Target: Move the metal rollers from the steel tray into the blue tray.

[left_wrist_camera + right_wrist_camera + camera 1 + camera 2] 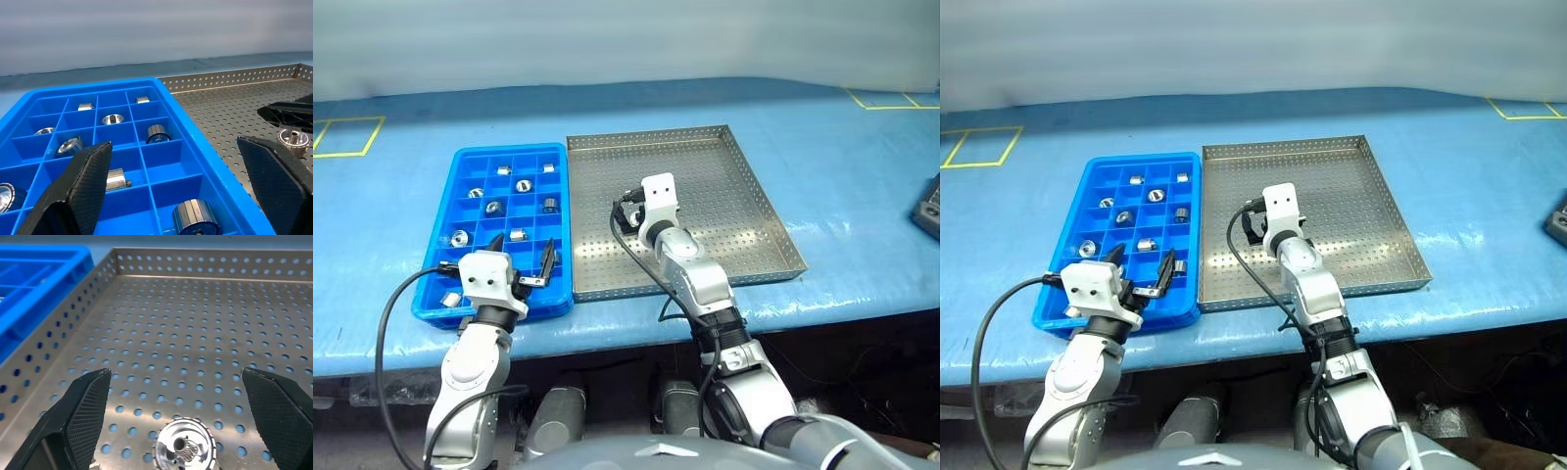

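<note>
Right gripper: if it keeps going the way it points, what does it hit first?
Probably the roller lying on the steel tray, between the open right gripper fingers. Depth unclear.

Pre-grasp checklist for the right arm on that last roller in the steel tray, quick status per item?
1. Right gripper jaws open: ok.
2. Roller lies between the jaws, on the steel tray: ok.
3. Roller not yet gripped; jaws stand apart from it on both sides: ok.
4. No other roller near the jaws in the right wrist view: ok.
5. Left gripper open, over the blue tray, apart from the right gripper: ok.
6. Free compartments in the blue tray: ok, several are empty.
</note>
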`<state>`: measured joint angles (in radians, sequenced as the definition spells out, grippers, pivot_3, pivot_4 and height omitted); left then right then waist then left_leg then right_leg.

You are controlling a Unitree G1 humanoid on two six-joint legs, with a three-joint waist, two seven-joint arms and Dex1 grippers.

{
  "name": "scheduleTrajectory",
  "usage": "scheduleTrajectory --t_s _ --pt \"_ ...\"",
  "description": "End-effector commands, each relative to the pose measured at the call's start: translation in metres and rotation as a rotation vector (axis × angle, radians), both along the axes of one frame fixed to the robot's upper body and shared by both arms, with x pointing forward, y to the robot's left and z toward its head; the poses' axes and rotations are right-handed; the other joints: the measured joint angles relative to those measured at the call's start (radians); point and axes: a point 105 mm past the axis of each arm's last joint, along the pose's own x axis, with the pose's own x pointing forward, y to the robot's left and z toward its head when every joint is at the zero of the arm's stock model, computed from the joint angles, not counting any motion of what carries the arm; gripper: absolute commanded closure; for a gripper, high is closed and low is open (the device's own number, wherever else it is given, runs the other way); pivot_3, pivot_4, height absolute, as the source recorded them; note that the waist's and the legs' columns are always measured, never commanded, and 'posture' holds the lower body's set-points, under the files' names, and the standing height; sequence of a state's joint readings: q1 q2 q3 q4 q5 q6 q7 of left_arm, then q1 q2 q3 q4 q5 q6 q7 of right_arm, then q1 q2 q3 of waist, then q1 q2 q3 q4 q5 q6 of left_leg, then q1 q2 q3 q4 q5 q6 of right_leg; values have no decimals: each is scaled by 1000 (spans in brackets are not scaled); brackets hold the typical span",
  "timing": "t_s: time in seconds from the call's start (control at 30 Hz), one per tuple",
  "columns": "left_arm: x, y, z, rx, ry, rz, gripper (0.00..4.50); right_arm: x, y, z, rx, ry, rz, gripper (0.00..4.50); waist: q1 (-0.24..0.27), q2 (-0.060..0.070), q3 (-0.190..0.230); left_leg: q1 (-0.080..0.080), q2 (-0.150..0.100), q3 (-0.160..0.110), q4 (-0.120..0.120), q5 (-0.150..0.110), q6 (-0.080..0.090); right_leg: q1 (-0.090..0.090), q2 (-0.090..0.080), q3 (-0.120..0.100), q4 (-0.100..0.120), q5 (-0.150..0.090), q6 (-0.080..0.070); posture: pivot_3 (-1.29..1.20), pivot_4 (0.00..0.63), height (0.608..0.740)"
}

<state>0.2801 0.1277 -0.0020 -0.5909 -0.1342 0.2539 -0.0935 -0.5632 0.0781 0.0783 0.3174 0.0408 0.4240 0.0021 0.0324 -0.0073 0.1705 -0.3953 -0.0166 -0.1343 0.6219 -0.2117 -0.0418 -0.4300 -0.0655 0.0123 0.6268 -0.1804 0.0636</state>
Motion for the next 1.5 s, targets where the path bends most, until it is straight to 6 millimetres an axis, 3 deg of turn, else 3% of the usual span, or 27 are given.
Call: scheduleTrajectory --t_s 0.03,0.17,0.2,0.33,0.5,0.67,0.83,0.97,1.2,1.5 --pt "-2 -3 12 -2 -53 -10 0 8 -4 0 -10 -11 -45 11 3 0 0 0 0 0 0 0 0 0 0 0 0 0 0 246 150 740" --pt "-3 -4 11 -2 -50 -6 0 6 -5 -18 12 56 -44 11 5 0 0 0 0 0 -1 0 0 0 0 0 0 0 0 252 150 740" --pt "-3 -4 11 -3 -51 -2 0 4 -3 -22 12 66 -34 189 5 0 0 0 0 0 -1 0 0 0 0 0 0 0 0 252 150 740" --pt "-4 -1 11 1 -51 19 0 -4 1 -26 20 82 -6 1292 6 0 0 1 0 0 -1 0 0 1 1 0 0 0 0 264 150 740" --pt "-7 5 11 6 -50 64 0 -14 21 -12 36 47 82 2791 7 0 0 1 0 0 0 0 0 0 1 0 0 0 0 294 150 740" --pt "-14 19 13 0 -67 157 0 -27 53 20 61 -35 220 2792 16 0 0 1 1 -1 -2 0 0 -1 1 0 1 -1 -1 342 150 740" --pt "-29 45 21 -14 -117 312 0 -47 97 66 107 -154 398 2792 41 0 0 0 1 -2 -2 0 0 -1 1 0 0 -1 -2 401 150 740" --pt "-43 60 24 -14 -139 402 0 -66 121 80 116 -191 530 2792 71 0 0 0 1 -2 -3 0 0 -2 1 -1 0 -2 -2 454 150 740" --pt "-67 70 20 -18 -128 479 0 -97 148 56 71 -119 704 2792 131 0 0 -3 1 -2 -3 -1 -1 -4 1 -1 0 -2 -3 514 150 740" --pt "-68 62 16 -10 -102 441 0 -113 135 26 45 -6 730 2792 223 -1 0 -12 1 -1 -1 -1 -2 -13 1 -2 0 -2 -3 502 150 740"
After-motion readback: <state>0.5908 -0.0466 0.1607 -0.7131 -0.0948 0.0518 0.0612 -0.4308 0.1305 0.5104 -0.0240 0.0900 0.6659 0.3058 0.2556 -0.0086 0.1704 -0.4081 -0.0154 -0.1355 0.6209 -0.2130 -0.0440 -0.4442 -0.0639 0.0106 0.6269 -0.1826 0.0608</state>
